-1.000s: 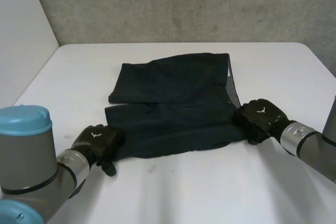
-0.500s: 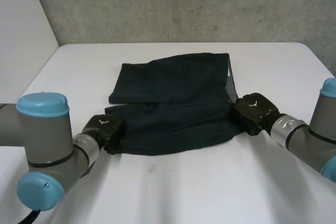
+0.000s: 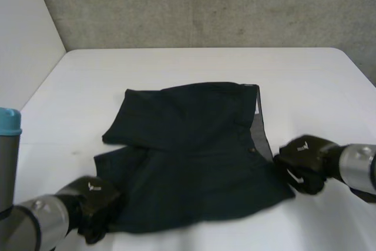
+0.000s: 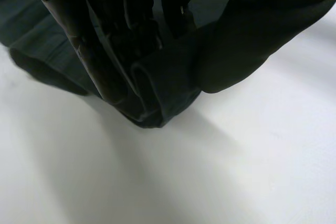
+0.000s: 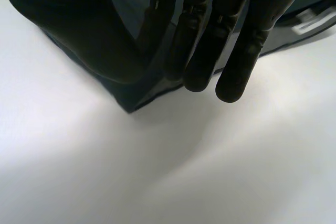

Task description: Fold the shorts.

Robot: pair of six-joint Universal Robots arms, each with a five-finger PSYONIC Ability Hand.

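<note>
- Head view, at the white table [image 3: 176, 66]: the robot's left arm [image 3: 35, 223] reaches in from 7 o'clock. Its black left hand [image 3: 94, 199] sits on the near left corner of the dark navy shorts [image 3: 188, 157], at the hem of a leg.
- Left wrist view: the left hand [image 4: 126, 24] has its fingers curled round a rolled fold of the shorts' [image 4: 163, 90] edge. The cloth is bunched at the fingertips, with bare table just beyond it.
- At the middle of the table the shorts lie spread and mostly flat, legs towards 9 o'clock. The waistband [image 3: 258, 121] runs along the 3 o'clock side. The far leg slants across the near one, its hem at about 10 o'clock.
- At 4 o'clock of the shorts, the right hand [image 3: 302, 158] meets the near end of the waistband, and the right arm [image 3: 358, 166] comes in from 3 o'clock.
- Right wrist view: the right hand [image 5: 210, 35] keeps its fingers straight and close together. A corner of the shorts [image 5: 128, 95] is nipped between them and the thumb, its tip poking out just over the table.
</note>
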